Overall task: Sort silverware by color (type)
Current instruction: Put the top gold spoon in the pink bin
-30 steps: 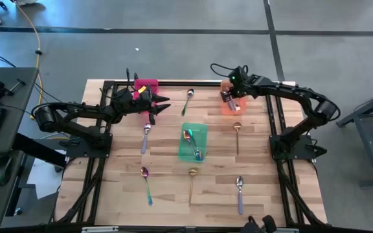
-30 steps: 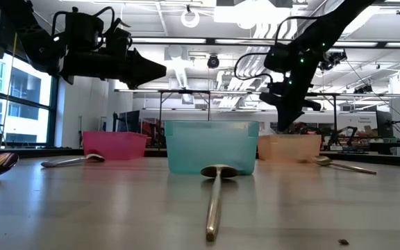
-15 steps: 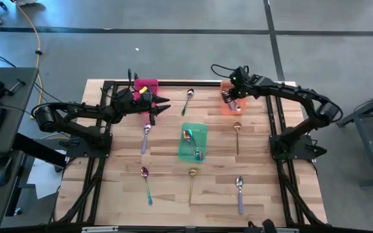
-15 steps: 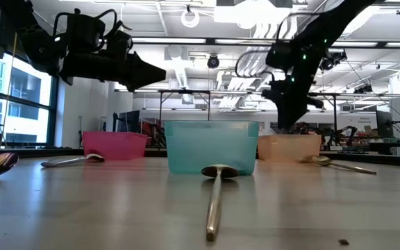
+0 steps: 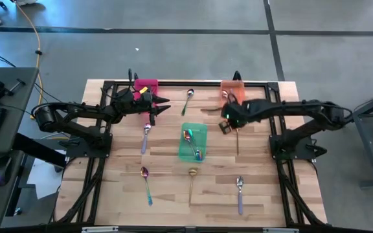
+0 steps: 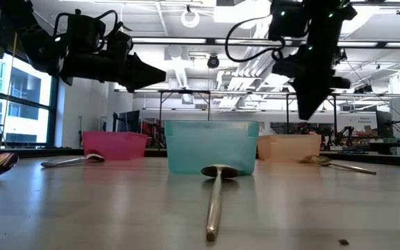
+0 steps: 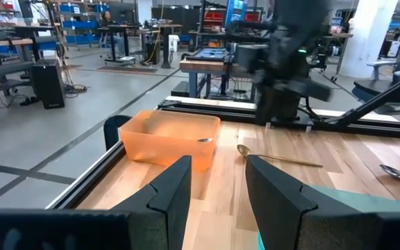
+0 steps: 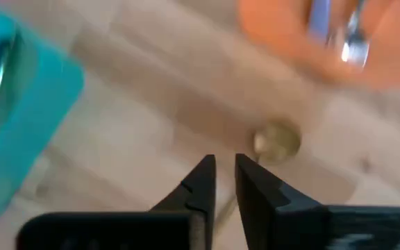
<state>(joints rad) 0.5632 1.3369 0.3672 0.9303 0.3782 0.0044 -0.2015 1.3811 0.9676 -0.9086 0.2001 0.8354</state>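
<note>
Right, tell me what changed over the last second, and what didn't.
The right gripper pulled back from over the orange bin toward the table's middle and now hangs above the bowl of the gold spoon just in front of that bin, fingers nearly closed and empty. A purple-handled spoon lies in the orange bin. The left gripper stayed beside the pink bin. The loose spoons and the green bin did not move.

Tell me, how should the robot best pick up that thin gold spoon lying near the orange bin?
Probably mid-handle, from straight above: the thin gold metal spoon lies flat, handle running away from the orange translucent plastic bin. The right gripper hangs over its bowl; the fingers should straddle the handle's width.
</note>
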